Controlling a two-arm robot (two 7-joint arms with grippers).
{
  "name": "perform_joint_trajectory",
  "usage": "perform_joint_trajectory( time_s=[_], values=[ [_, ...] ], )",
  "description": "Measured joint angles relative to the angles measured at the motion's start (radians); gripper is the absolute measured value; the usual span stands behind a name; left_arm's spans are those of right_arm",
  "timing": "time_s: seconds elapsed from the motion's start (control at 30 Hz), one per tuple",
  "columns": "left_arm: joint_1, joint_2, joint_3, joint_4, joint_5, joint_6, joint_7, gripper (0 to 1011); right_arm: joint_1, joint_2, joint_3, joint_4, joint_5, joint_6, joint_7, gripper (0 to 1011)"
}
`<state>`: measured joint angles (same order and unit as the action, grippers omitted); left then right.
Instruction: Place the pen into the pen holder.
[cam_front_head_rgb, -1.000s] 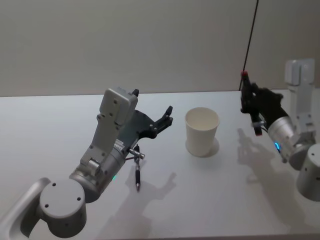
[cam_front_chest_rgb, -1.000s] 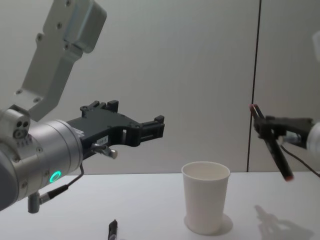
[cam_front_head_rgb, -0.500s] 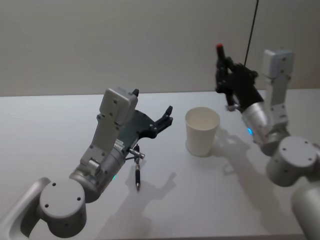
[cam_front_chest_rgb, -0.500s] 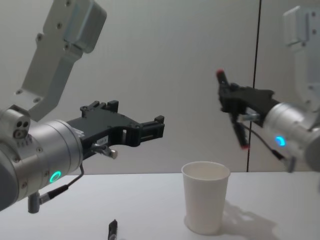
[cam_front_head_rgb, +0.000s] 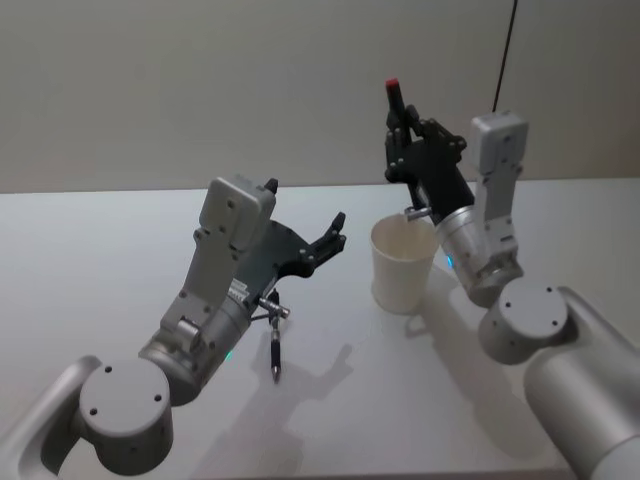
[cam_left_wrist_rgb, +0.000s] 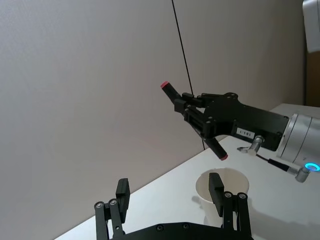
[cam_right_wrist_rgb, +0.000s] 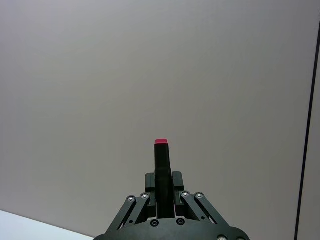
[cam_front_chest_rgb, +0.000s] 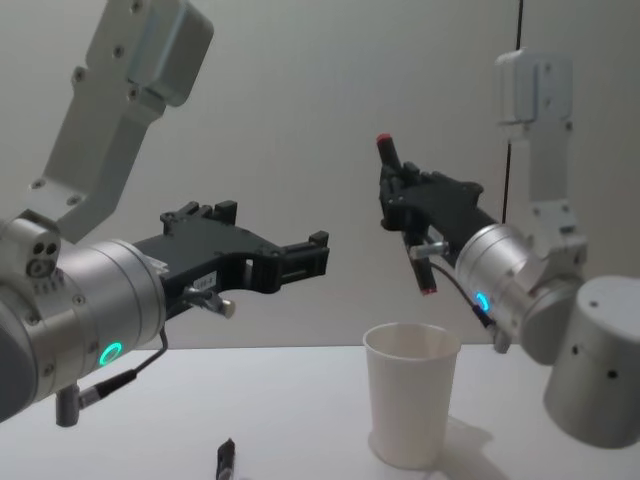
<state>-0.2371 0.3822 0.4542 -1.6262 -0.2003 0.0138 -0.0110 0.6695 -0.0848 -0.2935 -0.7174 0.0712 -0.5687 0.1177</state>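
Head view, read from left to right, with the pen holder (cam_front_head_rgb: 404, 265) as the landmark: a plain white tapered paper cup with a rolled rim, standing upright on the pale bench (cam_front_head_rgb: 100, 260).

(a) The left gripper (cam_front_head_rgb: 325, 240) hangs in the air to the left of the pen holder, well apart from it and pointing toward it. Its jaws are spread and hold nothing. The left wrist view confirms this, with both dark fingertips (cam_left_wrist_rgb: 216, 182) wide apart and the holder's mouth (cam_left_wrist_rgb: 222, 180) between and beyond them.

(b) A second pen (cam_front_head_rgb: 276, 360), dark and slim, lies flat on the bench to the left of the pen holder and nearer the robot, beneath the left arm. The chest view shows one end of it (cam_front_chest_rgb: 225, 460) at the lower edge.

(c) The right gripper (cam_front_head_rgb: 405, 150) is raised above the pen holder, its arm coming in from the holder's right. Its jaws are pinching the pen (cam_front_head_rgb: 393, 95), a black barrel with red at both ends, at mid-length.

(d) In the chest view the pen (cam_front_chest_rgb: 425, 275) is tilted, upper end leaning left. Its lower red end hangs over the holder's open mouth (cam_front_chest_rgb: 412, 400), clear of the rim and not inside.
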Motion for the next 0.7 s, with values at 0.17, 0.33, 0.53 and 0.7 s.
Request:
perform_joint_trajectory(
  time_s=[0.17,0.33,0.53,0.7],
  values=[
    [0.000,0.000,0.000,0.000,0.000,0.000,0.000,1004,0.031,-0.015,-0.004,0.081,-0.011,-0.059,-0.005,184],
    [0.000,0.000,0.000,0.000,0.000,0.000,0.000,1004,0.056,-0.025,-0.005,0.154,-0.021,-0.111,-0.009,184],
    [0.000,0.000,0.000,0.000,0.000,0.000,0.000,1004,0.076,-0.033,-0.004,0.222,-0.034,-0.157,-0.013,184],
    [0.000,0.000,0.000,0.000,0.000,0.000,0.000,1004,0.090,-0.038,-0.002,0.270,-0.043,-0.187,-0.019,184]
  ],
)
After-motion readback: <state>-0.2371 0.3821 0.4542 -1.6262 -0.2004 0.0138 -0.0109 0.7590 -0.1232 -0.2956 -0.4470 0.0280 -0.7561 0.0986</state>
